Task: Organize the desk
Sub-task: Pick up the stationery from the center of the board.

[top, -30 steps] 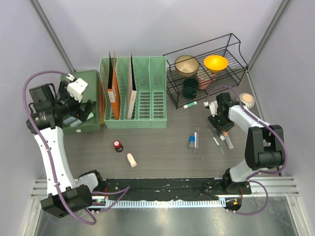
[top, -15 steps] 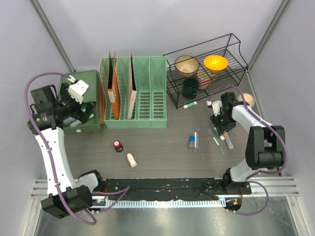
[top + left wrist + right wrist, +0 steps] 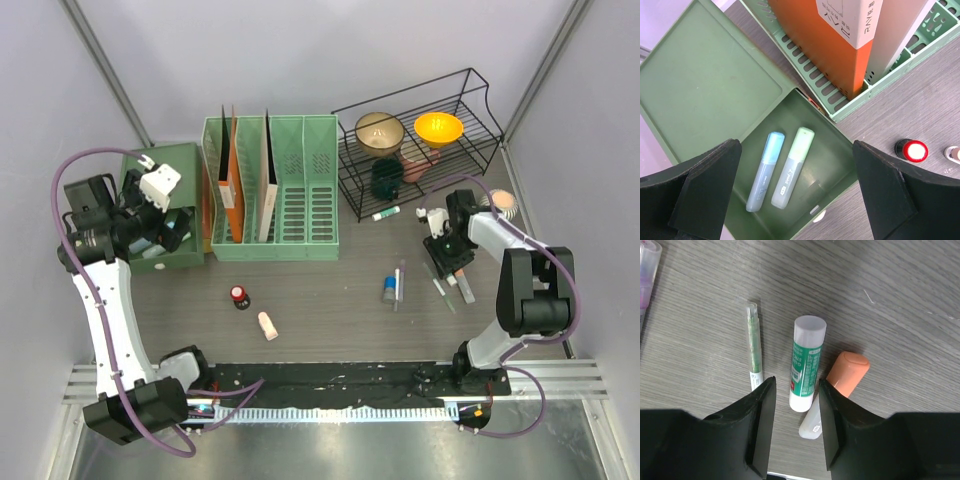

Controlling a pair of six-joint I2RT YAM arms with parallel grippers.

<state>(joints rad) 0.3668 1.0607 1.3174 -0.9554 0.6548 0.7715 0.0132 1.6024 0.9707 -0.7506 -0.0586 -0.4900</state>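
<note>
Right jaws: my right gripper (image 3: 796, 386) stands half parted astride one end of the glue stick (image 3: 804, 365) (a gap shows on one side, so no clamp).
Flanks: green pen (image 3: 754, 347) on one side, orange-capped marker (image 3: 846, 371) just beside on the other.
Left jaws: my left gripper (image 3: 796, 150) gapes wide above the green box (image 3: 830, 160).
Box contents: blue highlighter (image 3: 766, 170) and green highlighter (image 3: 792, 167), side by side.
Ground: the desk (image 3: 320, 285) lies beneath everything, with the glue stick flat on its right part.

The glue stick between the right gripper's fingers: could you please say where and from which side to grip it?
Probably its labelled middle, from straight above, jaws across its width: the glue stick lies flat on the desk, round-bodied, and the orange-capped marker crowds only its base end.
</note>
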